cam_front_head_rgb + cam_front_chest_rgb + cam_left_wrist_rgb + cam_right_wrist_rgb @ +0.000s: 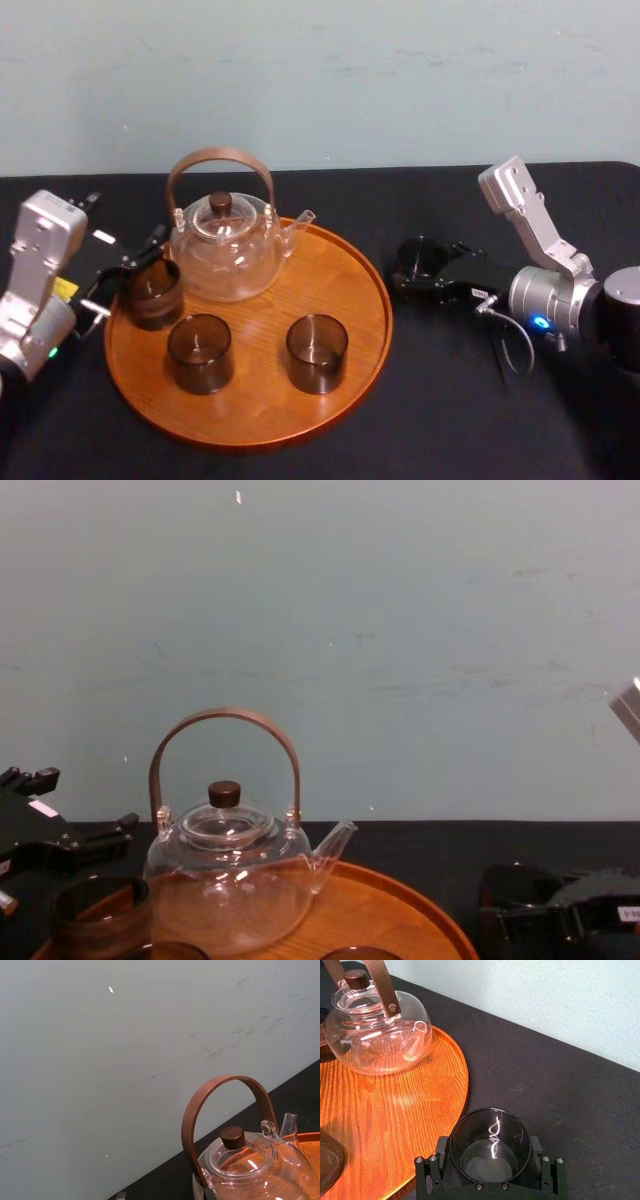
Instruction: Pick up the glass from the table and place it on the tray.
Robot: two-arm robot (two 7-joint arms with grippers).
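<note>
A dark smoked glass [420, 258] is just right of the round wooden tray [350, 300], over the black table. My right gripper [432, 272] is open around it; in the right wrist view the glass [490, 1142] sits between the two black fingers [436, 1162], a short way off the tray's rim [462, 1085]. The chest view shows this glass [512, 888] low at the right. Three more dark glasses stand on the tray: one at its left edge [152, 292] and two in front [200, 352] [317, 352]. My left gripper [128, 275] is open beside the left one.
A clear glass teapot [225, 250] with a brown arched handle stands on the back left of the tray, also in the left wrist view [250, 1165]. The black table [450, 400] has free room to the right and front. A pale wall rises behind.
</note>
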